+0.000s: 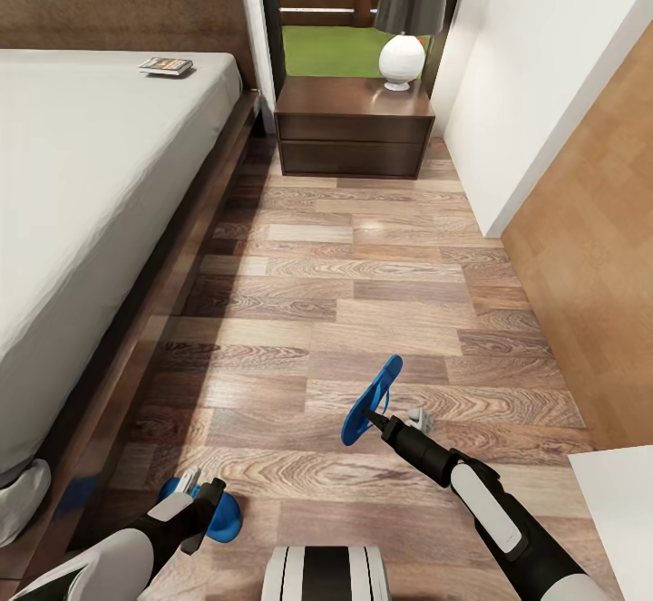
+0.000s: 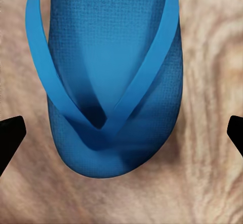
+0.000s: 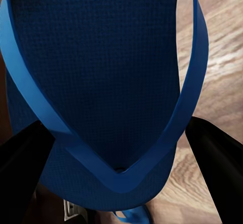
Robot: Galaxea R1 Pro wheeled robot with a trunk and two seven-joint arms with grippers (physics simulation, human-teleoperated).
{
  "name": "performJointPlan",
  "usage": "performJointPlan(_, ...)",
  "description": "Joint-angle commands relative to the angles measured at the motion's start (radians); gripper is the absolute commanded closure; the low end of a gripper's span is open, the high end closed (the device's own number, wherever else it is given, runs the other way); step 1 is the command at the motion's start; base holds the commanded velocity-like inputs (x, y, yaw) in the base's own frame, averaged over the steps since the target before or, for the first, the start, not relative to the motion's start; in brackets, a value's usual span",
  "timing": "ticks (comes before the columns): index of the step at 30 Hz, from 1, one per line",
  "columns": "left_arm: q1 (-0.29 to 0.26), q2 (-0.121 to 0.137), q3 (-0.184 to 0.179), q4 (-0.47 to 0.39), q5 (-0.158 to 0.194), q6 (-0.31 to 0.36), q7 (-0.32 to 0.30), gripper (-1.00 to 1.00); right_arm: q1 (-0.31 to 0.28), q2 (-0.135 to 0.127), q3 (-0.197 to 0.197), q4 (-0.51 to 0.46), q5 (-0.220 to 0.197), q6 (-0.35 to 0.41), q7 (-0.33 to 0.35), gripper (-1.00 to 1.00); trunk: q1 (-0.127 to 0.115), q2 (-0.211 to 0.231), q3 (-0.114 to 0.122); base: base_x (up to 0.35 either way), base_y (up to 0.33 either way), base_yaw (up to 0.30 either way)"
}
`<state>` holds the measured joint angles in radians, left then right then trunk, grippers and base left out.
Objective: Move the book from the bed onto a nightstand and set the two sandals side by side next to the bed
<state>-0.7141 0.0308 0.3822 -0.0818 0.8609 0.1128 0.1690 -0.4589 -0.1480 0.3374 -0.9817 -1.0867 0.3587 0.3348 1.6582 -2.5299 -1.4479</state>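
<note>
Wood-plank floor (image 1: 363,293) alongside bed (image 1: 91,184). Right gripper (image 1: 374,420) clamped on raised sandal (image 1: 372,399), tilted off the planks. Left gripper (image 1: 195,503) spread wide above second sandal (image 1: 220,517), lying flat near bed frame. Book (image 1: 166,65) on mattress by headboard. Nightstand (image 1: 354,126) beyond, white lamp (image 1: 401,59) on top.
</note>
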Motion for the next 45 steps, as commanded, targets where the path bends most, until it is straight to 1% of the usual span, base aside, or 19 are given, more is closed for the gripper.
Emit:
performJointPlan(1, 0.000, 0.000, 0.001, -0.003, 0.003, 0.005, 0.006, -1.00, 0.000, -0.001, 0.002, 0.000, -0.009, 0.003, 0.001, 1.00, 0.000, 0.000, -0.001, 0.000, 0.000, 0.000)
performJointPlan(11, 0.000, 0.000, 0.002, -0.003, 0.003, 0.006, 0.006, -1.00, 0.000, -0.001, 0.002, 0.000, -0.009, 0.003, 0.000, 1.00, 0.000, 0.000, -0.001, 0.000, 0.000, 0.000)
performJointPlan(26, 0.000, 0.000, -0.007, -0.003, -0.007, 0.018, 0.002, -1.00, -0.001, -0.001, 0.002, 0.001, -0.006, 0.003, -0.002, 1.00, -0.007, 0.003, 0.057, 0.000, 0.000, 0.000)
performJointPlan(35, 0.000, 0.011, -0.010, -0.004, -0.010, 0.026, 0.003, -1.00, 0.000, -0.001, 0.002, 0.001, -0.006, 0.003, 0.000, 1.00, -0.011, 0.005, 0.092, 0.000, 0.000, 0.000)
performJointPlan(39, 0.000, 0.015, -0.014, -0.006, -0.015, 0.052, 0.000, -1.00, 0.000, -0.001, 0.003, 0.002, -0.006, 0.002, 0.000, 1.00, -0.013, 0.006, 0.108, 0.000, 0.000, 0.000)
performJointPlan(42, 0.001, 0.021, -0.030, -0.007, -0.022, 0.076, -0.021, -1.00, 0.000, -0.001, 0.003, 0.004, -0.005, 0.002, -0.001, 1.00, -0.014, 0.007, 0.119, 0.000, 0.000, 0.000)
performJointPlan(43, 0.001, 0.029, -0.049, -0.007, -0.025, 0.092, -0.054, -1.00, 0.000, -0.001, 0.003, 0.005, -0.005, 0.002, -0.001, 1.00, -0.015, 0.007, 0.123, 0.000, 0.000, 0.000)
performJointPlan(45, 0.001, 0.036, -0.072, -0.007, -0.027, 0.108, -0.103, -1.00, 0.000, -0.001, 0.003, 0.007, -0.004, 0.002, -0.001, 1.00, -0.015, 0.008, 0.131, 0.000, 0.000, 0.000)
